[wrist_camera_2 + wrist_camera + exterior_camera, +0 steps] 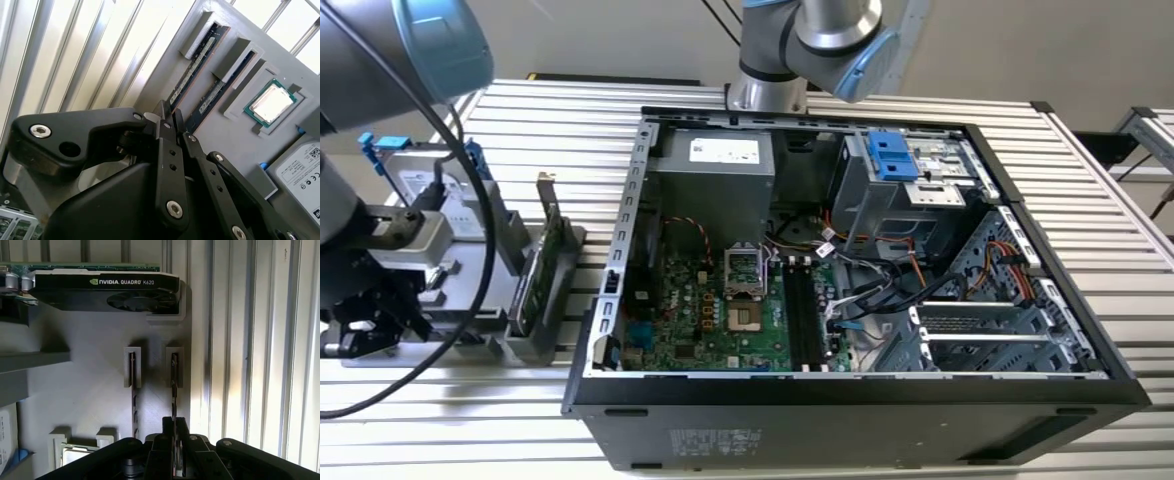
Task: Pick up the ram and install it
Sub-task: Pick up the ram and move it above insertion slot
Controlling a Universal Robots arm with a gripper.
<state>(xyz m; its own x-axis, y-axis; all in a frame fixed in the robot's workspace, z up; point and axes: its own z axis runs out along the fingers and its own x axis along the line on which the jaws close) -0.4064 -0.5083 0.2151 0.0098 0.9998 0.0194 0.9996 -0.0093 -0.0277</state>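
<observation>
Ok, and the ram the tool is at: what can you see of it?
The ram is a long, thin, dark board stick set on edge in a slot of the grey holder, on the side nearest the slatted table. Its far end sits in a raised grey guide. In the second wrist view small chips show along its face. The tool is shut on about its middle, one finger on each side. A second stick lies parallel in the next slot, apart from it.
</observation>
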